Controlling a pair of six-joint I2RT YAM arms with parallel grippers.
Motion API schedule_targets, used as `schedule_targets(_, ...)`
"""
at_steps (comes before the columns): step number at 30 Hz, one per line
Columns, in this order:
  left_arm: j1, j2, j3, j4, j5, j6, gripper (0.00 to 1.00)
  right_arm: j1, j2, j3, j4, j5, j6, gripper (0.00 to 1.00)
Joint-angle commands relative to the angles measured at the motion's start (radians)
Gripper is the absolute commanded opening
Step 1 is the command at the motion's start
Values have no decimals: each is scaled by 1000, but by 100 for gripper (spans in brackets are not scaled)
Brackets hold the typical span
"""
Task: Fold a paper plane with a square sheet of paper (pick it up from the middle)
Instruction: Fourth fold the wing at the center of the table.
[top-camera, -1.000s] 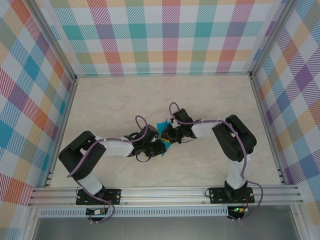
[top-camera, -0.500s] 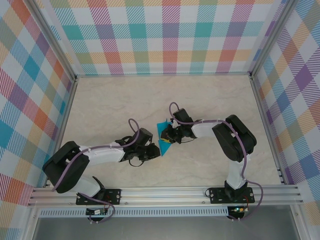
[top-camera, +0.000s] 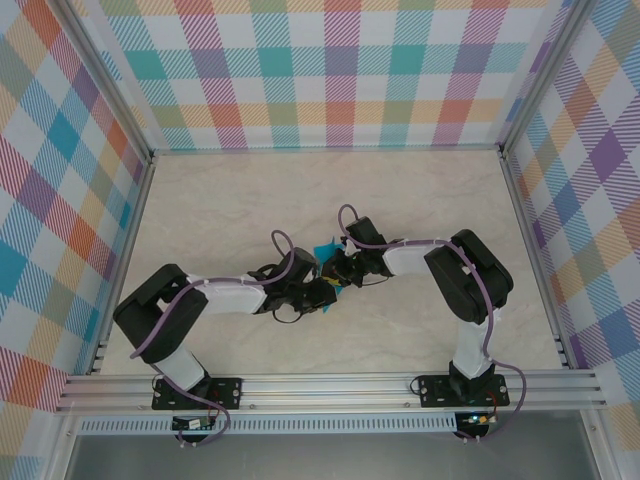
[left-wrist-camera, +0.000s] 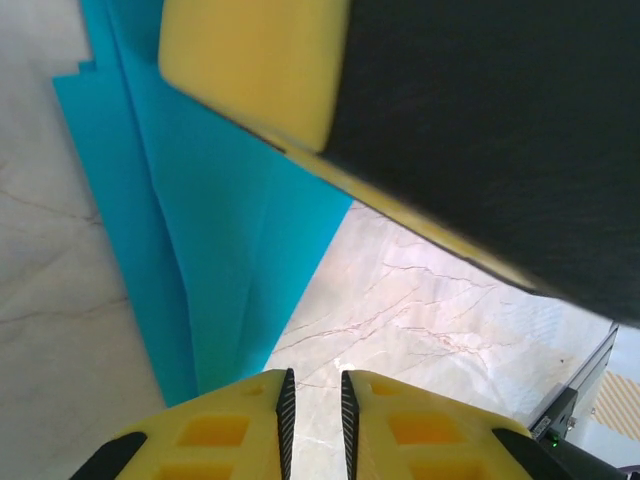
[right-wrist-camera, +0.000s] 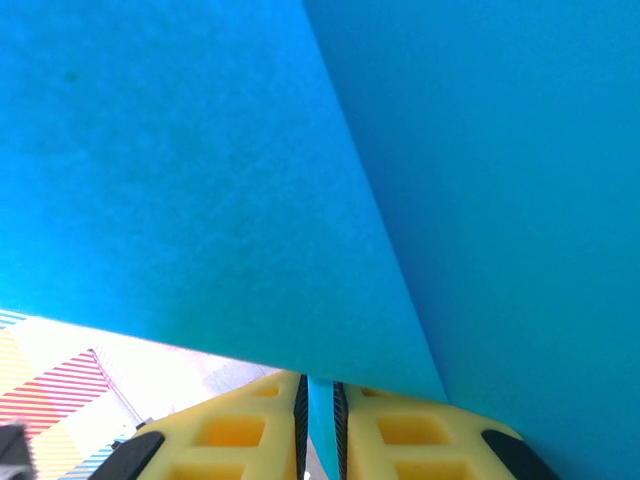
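The teal sheet of paper (top-camera: 322, 250), folded in creased layers, is held above the table's middle. My right gripper (top-camera: 336, 274) is shut on it, and in the right wrist view a thin edge of the paper (right-wrist-camera: 300, 180) runs between the fingertips of this gripper (right-wrist-camera: 322, 395). My left gripper (top-camera: 322, 294) sits just below and left of the paper, close to the right one. In the left wrist view this gripper (left-wrist-camera: 314, 385) is almost closed, with only bare marble in the thin slit. The paper (left-wrist-camera: 200, 240) hangs to its left, and a right finger (left-wrist-camera: 250, 60) looms above.
The marble tabletop (top-camera: 220, 210) is fenced by aluminium rails (top-camera: 330, 385) and checked walls (top-camera: 330, 70). Both forearms meet at the middle, with purple cables (top-camera: 285, 245) looping over the wrists.
Half a second ago the left arm had drawn back to the left, away from the paper. It has since come back beside the right gripper. The right arm and paper stayed put.
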Motion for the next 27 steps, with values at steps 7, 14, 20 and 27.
schedule_targets(7,-12,0,-58,-99,17,15,21,-1,56,-26,-125,69,10,18)
schedule_targets(14,-12,-27,-125,-95,31,10,20,-2,61,-21,-123,66,11,18)
schedule_targets(20,-12,-143,-155,-98,5,11,19,0,56,-35,-116,72,48,18)
schedule_targets(27,20,-402,-212,-192,-195,-42,19,21,14,-117,-33,93,224,19)
